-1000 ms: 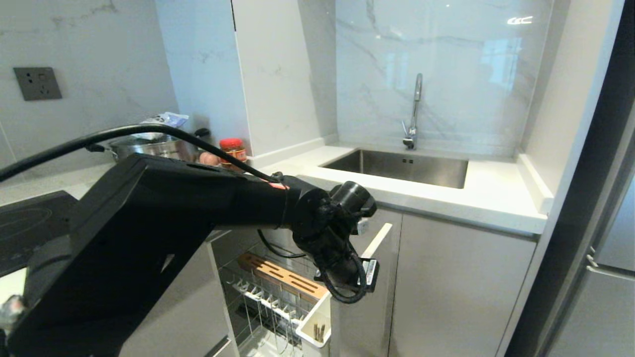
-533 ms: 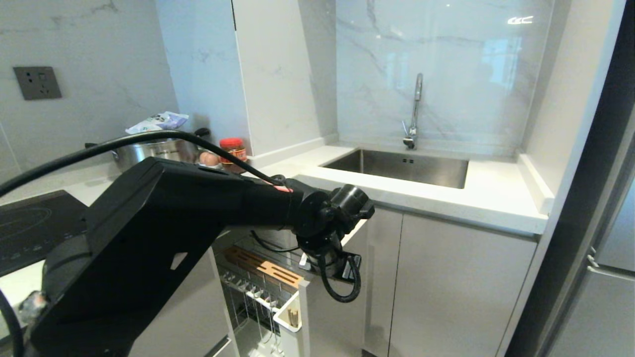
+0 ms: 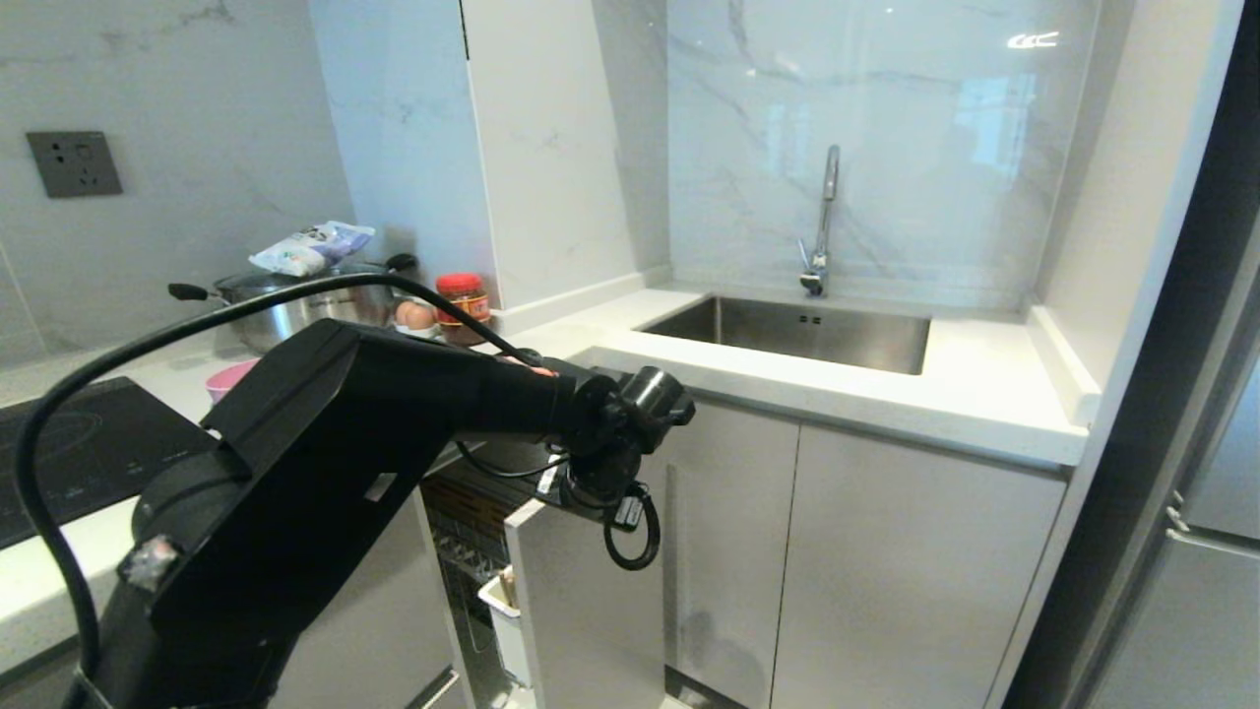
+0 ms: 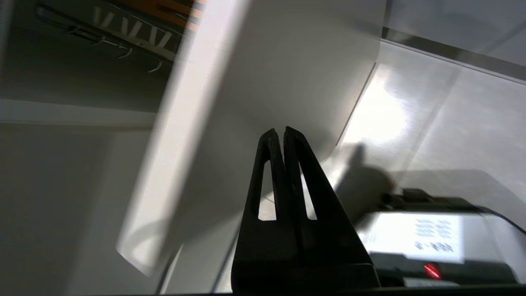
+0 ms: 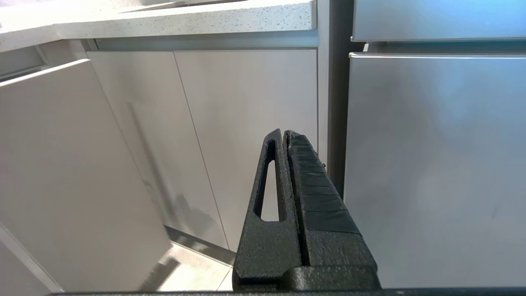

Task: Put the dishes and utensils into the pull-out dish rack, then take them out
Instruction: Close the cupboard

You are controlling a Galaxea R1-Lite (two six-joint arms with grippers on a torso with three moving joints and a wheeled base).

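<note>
Showing 1 pink bowl (image 3: 228, 378), 1 steel pot (image 3: 295, 307), 1 rack (image 3: 482, 561).

Three cameras: one high on the head, one on each wrist.

The head view looks forward and down across the countertop (image 3: 984, 394) toward the sink (image 3: 797, 330), the left arm filling its near left. The left wrist view looks close along its closed fingers (image 4: 267, 164) at the white drawer front (image 4: 263, 74), also seen from the head (image 3: 581, 611). The right wrist view faces the cabinet doors (image 5: 246, 123) from low down, sharing that drawer front (image 5: 61, 164).
</note>
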